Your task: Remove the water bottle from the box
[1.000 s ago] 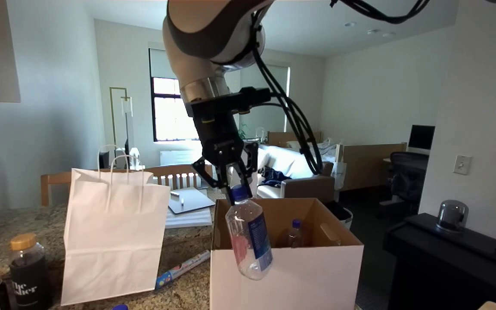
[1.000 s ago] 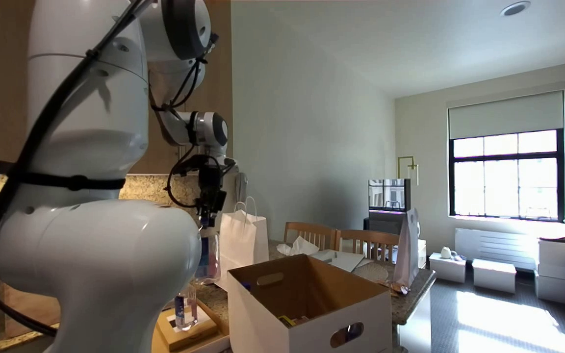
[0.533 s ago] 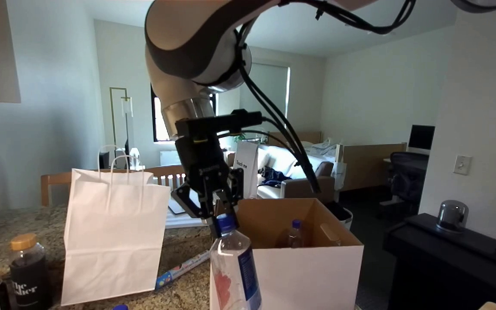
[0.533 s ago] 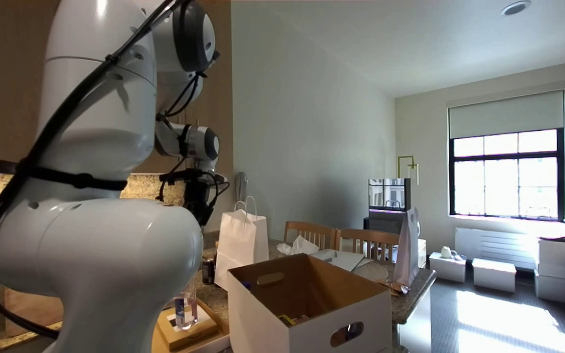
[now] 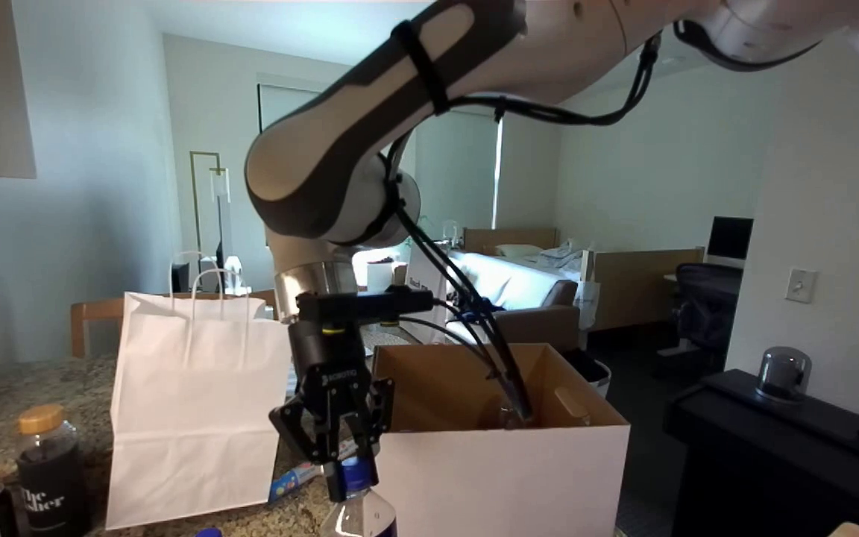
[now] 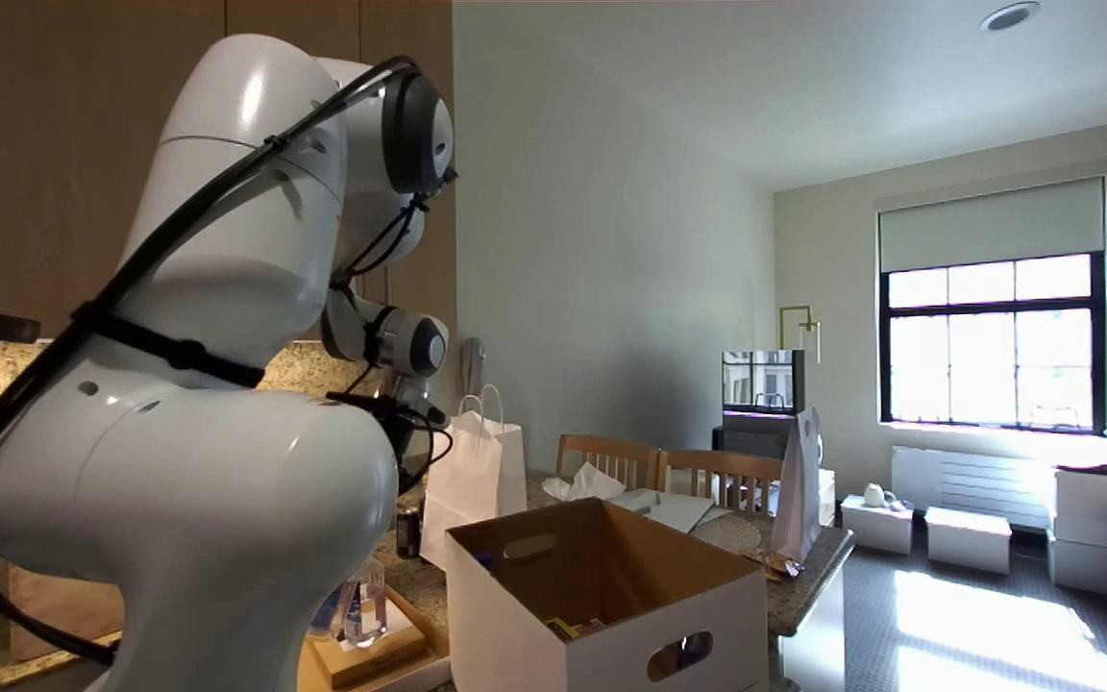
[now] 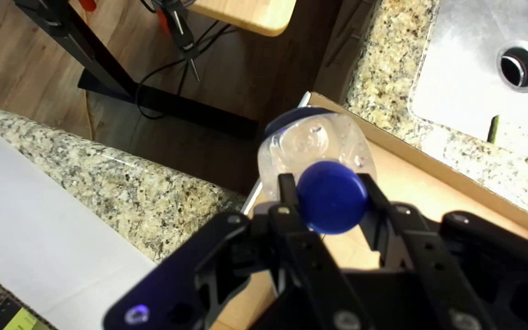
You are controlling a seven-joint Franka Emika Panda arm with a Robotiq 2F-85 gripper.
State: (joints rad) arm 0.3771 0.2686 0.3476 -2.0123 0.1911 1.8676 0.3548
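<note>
My gripper (image 5: pixel 353 479) is shut on the blue cap of a clear water bottle (image 5: pixel 361 517), outside the box (image 5: pixel 504 481) and low beside its white outer face. In the wrist view the fingers (image 7: pixel 329 195) press both sides of the cap, and the bottle's clear body (image 7: pixel 307 142) shows beyond it, over a cardboard tray. In an exterior view the arm mostly hides the held bottle (image 6: pixel 326 615). The box also stands open in that view (image 6: pixel 515 620). Another bottle (image 5: pixel 508 418) is inside the box, partly hidden by the arm's cables.
The shallow cardboard tray (image 7: pixel 433 188) lies between box and sink (image 7: pixel 456 59). A similar bottle (image 6: pixel 367 615) stands on a small brown box in it. A white paper bag (image 5: pixel 198 425), a marker-like tube (image 5: pixel 295 479) and an orange-capped bottle (image 5: pixel 48 477) are on the counter.
My gripper has carried the bottle downward and away from the box, to the lower left in an exterior view. It stays shut on the cap. The box has not moved.
</note>
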